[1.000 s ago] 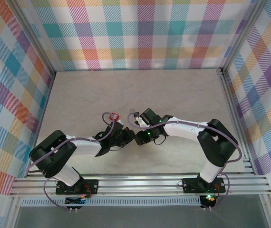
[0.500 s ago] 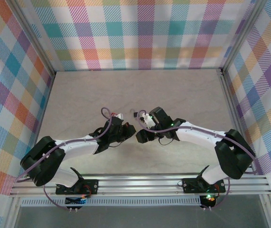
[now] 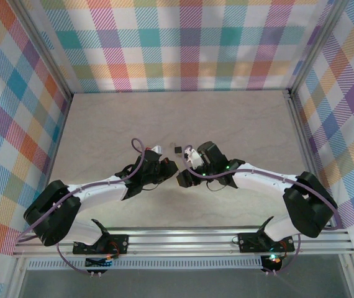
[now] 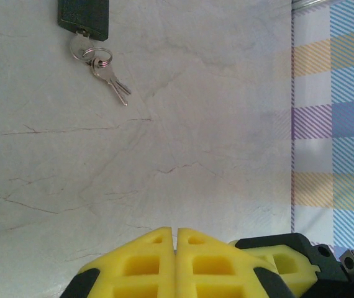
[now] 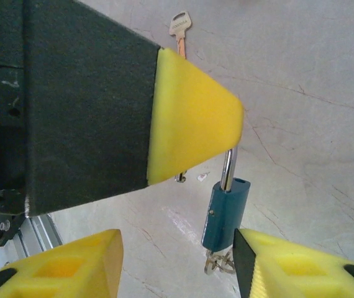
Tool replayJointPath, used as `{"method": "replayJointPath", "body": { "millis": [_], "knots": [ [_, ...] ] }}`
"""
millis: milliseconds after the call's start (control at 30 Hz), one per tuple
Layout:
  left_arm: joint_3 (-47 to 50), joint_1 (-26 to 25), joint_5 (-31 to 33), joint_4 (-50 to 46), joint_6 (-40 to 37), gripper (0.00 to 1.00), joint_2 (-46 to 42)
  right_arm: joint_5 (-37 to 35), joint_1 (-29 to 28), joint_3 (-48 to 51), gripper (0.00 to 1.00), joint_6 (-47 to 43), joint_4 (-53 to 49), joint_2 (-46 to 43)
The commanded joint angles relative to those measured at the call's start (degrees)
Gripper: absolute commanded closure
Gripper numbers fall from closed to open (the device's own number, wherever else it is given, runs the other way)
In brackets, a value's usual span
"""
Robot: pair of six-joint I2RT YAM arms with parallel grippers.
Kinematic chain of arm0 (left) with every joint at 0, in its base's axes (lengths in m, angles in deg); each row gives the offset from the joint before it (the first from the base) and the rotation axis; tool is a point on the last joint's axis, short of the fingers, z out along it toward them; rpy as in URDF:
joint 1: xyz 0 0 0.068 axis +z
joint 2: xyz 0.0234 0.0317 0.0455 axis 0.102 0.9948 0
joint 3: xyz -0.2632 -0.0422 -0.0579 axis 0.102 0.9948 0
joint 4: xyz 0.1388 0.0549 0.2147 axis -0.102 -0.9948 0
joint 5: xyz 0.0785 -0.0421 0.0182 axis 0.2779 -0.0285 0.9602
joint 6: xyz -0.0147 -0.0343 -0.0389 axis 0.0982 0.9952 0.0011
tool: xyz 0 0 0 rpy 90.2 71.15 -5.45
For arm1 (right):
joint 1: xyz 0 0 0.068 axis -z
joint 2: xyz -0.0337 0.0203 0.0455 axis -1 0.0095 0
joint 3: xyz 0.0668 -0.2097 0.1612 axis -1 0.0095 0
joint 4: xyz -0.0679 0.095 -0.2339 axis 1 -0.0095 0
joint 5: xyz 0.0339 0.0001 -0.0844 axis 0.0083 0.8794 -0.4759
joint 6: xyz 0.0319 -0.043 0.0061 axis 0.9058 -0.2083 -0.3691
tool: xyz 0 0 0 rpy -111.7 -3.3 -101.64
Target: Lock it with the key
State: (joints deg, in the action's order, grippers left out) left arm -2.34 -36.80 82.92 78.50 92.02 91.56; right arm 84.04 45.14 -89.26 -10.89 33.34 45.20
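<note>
Seeing the left gripper [image 4: 176, 239] with jaws pressed together: yellow foam pads [image 4: 158, 239], hollow-celled, meet at a thin seam with nothing between them. On the right gripper [image 5: 178, 242] the jaws are spread, same yellow cellular foam, nothing pinched.

The key [image 5: 180, 28] is thin flat metal with a silver-grey angular head and a narrow blade. It lies loose and flat on the counter [image 5: 301, 81], at the far end of the right wrist view, well apart from the right jaws.

The blue padlock [image 5: 225, 214] has a small matte body with rounded corners, a polished steel shackle on top and a wire ring at its lower end. It sits between the spread jaws, just beside one pad; can't tell if touching. A black-bodied wedge [image 5: 189, 118] with a smooth yellow tip crosses in front of the shackle top.

The black padlock [image 4: 84, 15] has a textured body and a split ring with two small silver keys [image 4: 112, 81] fanned on the counter.

Counter is pale and stone-look, with fine dark veins. Plaid walls [image 3: 189, 43] stand around it.
</note>
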Motion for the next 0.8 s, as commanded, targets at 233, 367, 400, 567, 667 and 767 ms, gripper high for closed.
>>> {"method": "replayJointPath", "body": {
  "millis": [233,367,400,567,667,767],
  "knots": [
    [-1.2,-0.7,-0.6,-0.8,-0.6,1.0,-3.9,-0.8,0.1,-0.4,0.57,0.7,1.3,1.2],
    [-1.0,-1.2,-0.8,-0.5,-0.3,1.0,-3.9,-1.1,0.0,-0.2,0.6,0.8,1.7,0.9],
    [-0.9,-1.2,-0.8,-0.4,-0.2,1.0,-3.8,-1.1,0.0,-0.1,0.61,0.9,1.9,0.8],
    [-0.5,-1.5,-1.1,0.1,0.3,1.0,-4.1,-0.8,0.0,-0.1,0.67,1.2,2.2,1.1],
    [-0.3,-1.6,-1.1,0.1,0.4,1.0,-4.8,-0.7,0.0,-0.1,0.7,1.2,2.2,1.4],
    [-0.4,-1.6,-0.9,-0.5,0.3,1.0,-6.0,-0.7,0.0,-0.2,0.74,1.4,2.1,1.4]
  ]
}}
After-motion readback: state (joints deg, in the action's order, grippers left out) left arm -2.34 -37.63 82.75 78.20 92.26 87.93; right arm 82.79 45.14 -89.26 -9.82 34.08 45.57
